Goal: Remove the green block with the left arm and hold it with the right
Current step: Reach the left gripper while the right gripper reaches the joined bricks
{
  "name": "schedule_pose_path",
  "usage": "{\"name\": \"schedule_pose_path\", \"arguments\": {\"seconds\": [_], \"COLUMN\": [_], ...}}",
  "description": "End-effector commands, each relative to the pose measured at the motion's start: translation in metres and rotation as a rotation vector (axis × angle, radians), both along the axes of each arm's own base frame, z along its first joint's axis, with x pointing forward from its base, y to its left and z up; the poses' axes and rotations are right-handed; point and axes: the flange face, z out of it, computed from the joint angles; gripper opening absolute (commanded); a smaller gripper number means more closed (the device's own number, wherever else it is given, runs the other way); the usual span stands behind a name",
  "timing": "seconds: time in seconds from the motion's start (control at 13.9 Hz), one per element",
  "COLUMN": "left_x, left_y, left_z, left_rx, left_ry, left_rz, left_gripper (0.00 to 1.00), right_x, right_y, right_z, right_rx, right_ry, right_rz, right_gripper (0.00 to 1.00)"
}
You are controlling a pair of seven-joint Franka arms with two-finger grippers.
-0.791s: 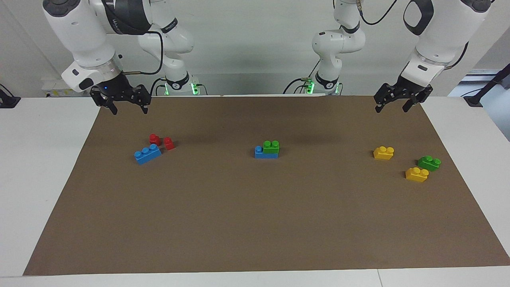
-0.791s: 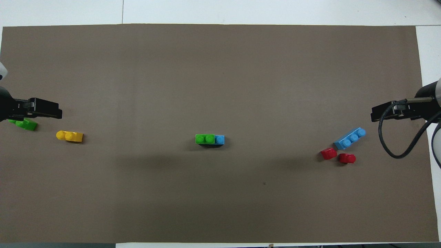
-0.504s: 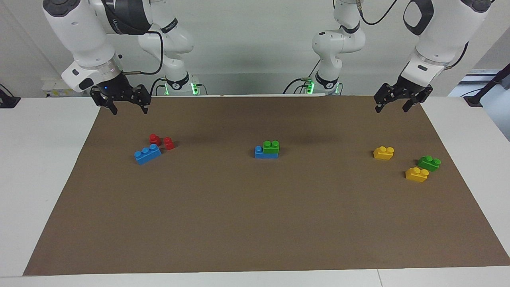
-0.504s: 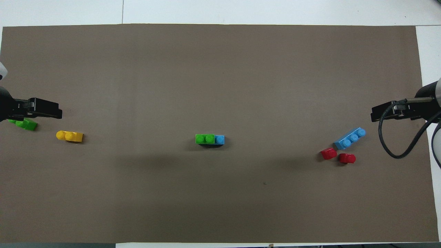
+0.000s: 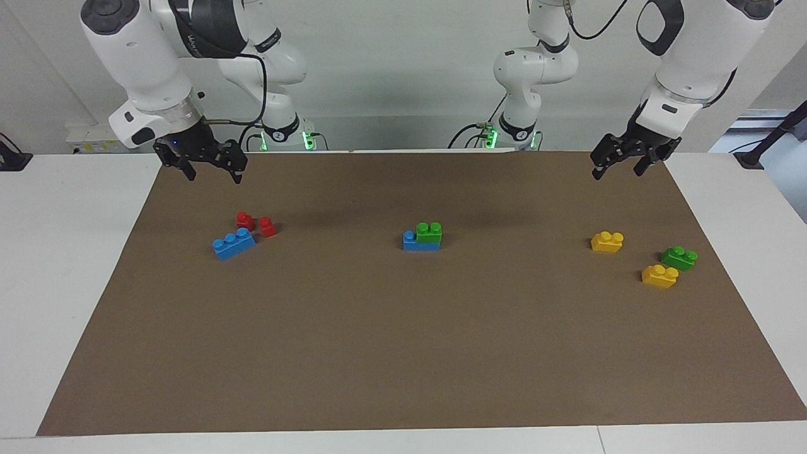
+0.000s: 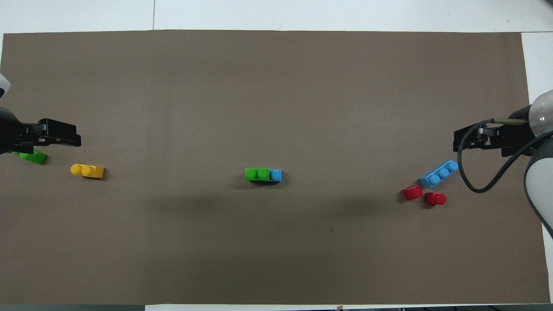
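Read the brown mat (image 5: 403, 353) as a clock dial seen from the robots' end, with twelve pointing away from them. It covers most of the white surface (image 5: 63, 252).

The right arm hangs its end effector (image 5: 211, 171) in the air over the three o'clock end of the mat, fingers spread apart and holding nothing. The left end effector (image 5: 621, 165) hangs over the nine o'clock end, its fingers also apart and empty. Neither touches a brick.

At the centre of the dial lies a blue three-stud brick (image 5: 421, 243). The green block (image 5: 429, 232) is pressed onto it and covers two studs, leaving one blue stud bare at the three o'clock end of the stack.

A second blue three-stud brick (image 5: 233, 243) lies loose and slanted near three o'clock. Two small red pieces (image 5: 244, 220) (image 5: 268, 227) sit just beside it, at about its seven o'clock.

Near nine o'clock lie three more loose bricks: a yellow two-stud brick (image 5: 607, 241) closest to the centre, a darker green two-stud brick (image 5: 679, 258) further out, and another yellow two-stud brick (image 5: 659, 276) just beside that one, at about its one o'clock.
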Motion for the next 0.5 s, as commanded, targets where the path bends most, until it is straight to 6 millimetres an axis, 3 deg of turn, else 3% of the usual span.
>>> {"name": "schedule_pose_path", "arguments": {"seconds": [0.0,0.29,0.43], "left_x": [-0.005,-0.014,-0.025], "left_y": [-0.016,-0.06,-0.087], "left_z": [0.005,-0.004,-0.011], "left_rx": [-0.028,-0.034,-0.04], "left_ry": [0.002,0.002,0.004], "left_rz": [0.139,0.396,0.558], "left_gripper": [1.0,1.0,1.0], "right_x": [-0.007,-0.008,-0.006], "right_y": [0.031,0.091,0.124], "right_z": [-0.019,-0.043,-0.072], "right_rx": [0.085,0.128,0.185], "right_ry": [0.035,0.085,0.144], "right_rz": [-0.281,-0.704,-0.91], "right_gripper": [0.96,0.96,0.96]}}
